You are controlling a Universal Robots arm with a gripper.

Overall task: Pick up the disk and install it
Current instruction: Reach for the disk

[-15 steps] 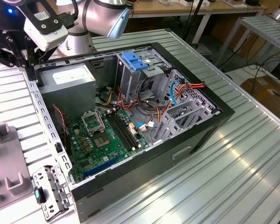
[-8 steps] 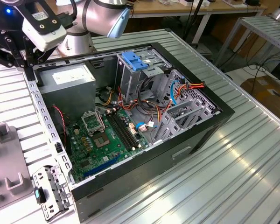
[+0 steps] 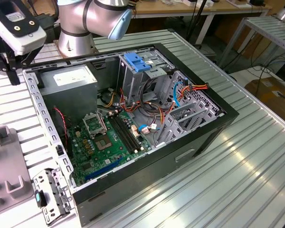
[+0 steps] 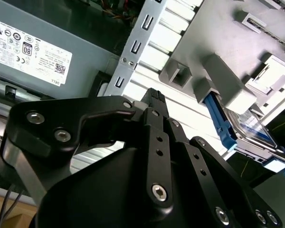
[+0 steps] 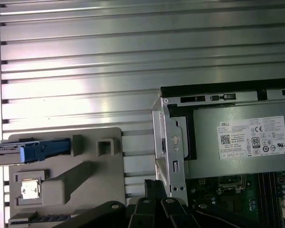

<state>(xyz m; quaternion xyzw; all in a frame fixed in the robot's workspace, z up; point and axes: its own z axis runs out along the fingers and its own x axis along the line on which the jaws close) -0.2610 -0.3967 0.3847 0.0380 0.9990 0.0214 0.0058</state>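
Closest to both wrist cameras, the black metal gripper (image 4: 154,97) hangs over a bare strip of the ribbed silver aluminium table (image 5: 133,71). It sits between a grey plastic holder (image 5: 76,185) and the corner of an open black computer case (image 3: 190,152). The gripper is closed. It appears clear of both the holder and the case.

Just beyond it in the second wrist view lies the disk (image 4: 254,130), a flat silver-grey metal hard drive with blue plastic side rails. It rests in the far part of the holder, with one blue rail on the side toward the gripper, and is well apart from the gripper.

On the gripper's other side, a grey metal power supply box with a white sticker (image 5: 237,142) sits in the nearest corner of the case.

At the exterior view's lower left the holder lies on the table beside the case. Near that view's centre a green motherboard (image 3: 99,142) lies on the case floor. Behind it, in the upper middle of the frame, stands a grey metal drive cage (image 3: 133,83) with a blue plastic handle (image 3: 135,61) on top. Red, orange and blue cables (image 3: 180,95) trail toward the exterior view's right.

Farthest back, at the top of the exterior view, the silver robot arm (image 3: 85,19) rises from the table.
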